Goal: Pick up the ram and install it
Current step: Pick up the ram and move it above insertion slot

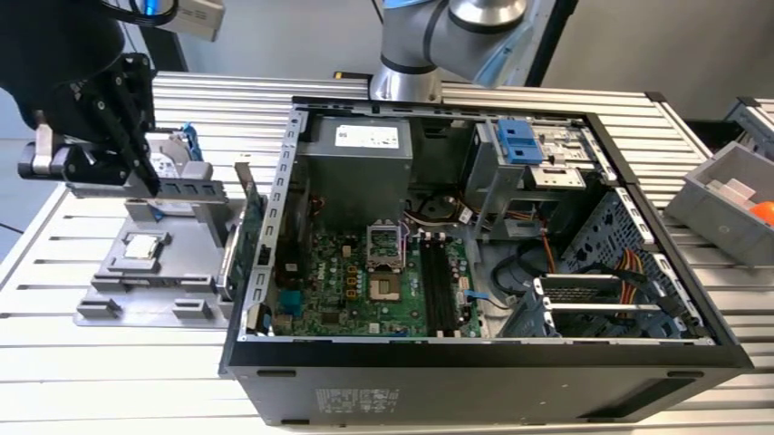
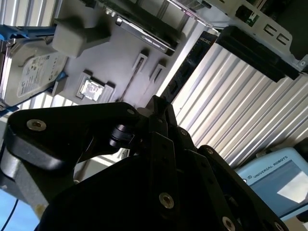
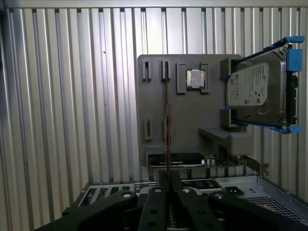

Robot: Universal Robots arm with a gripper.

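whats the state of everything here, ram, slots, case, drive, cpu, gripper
ram, held in the gripper above the gray fixture, not installed
ram slots, empty
pc case, lying on its side, open
hard drive, in a blue caddy on the fixture, outside the case
cpu, lying flat in a fixture pocket
gripper, over the fixture, holding the ram
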